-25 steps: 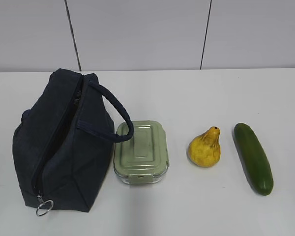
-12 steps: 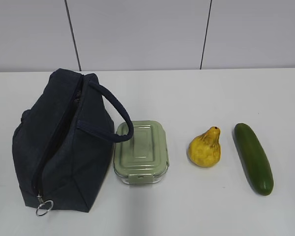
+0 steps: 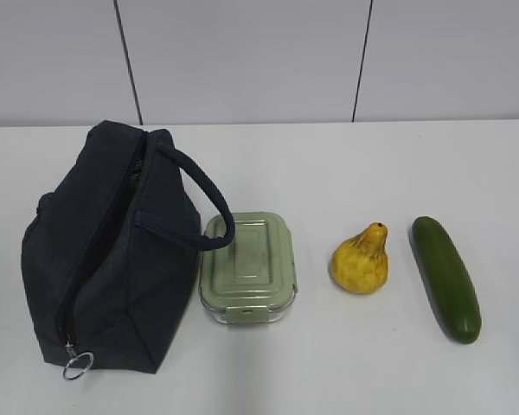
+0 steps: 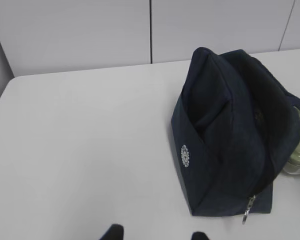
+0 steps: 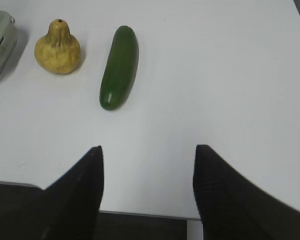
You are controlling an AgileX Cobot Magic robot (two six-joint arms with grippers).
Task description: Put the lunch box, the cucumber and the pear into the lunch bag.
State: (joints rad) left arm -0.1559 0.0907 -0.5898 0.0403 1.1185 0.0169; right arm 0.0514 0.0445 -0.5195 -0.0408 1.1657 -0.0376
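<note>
White tabletop point(image 3: 346, 164) runs back to a pale panelled wall point(image 3: 242, 60), and all four task items sit on it in a row. Nearest the table's left edge we see the lunch bag point(image 3: 104, 259), dark navy, lying with its zipper mouth facing up and a metal ring pull point(image 3: 78, 365) at its near end. One loop handle point(image 3: 203, 203) arches over onto the lunch box point(image 3: 247, 268), which sits right against the bag's right side, sage lid on. Further right stands the pear point(image 3: 361, 259), neck pointing away from us, and just beside it the cucumber point(image 3: 447, 278) lies lengthwise, closest to the right edge.

Our right gripper point(image 5: 147, 165) hangs over the near edge of the table with its fingers spread wide, holding nothing and well short of the cucumber. Of our left gripper point(image 4: 157, 234) only two dark fingertips point(image 4: 113, 232) show at the bottom of the wrist view, parted, touching nothing, with bare table between them and the bag.
</note>
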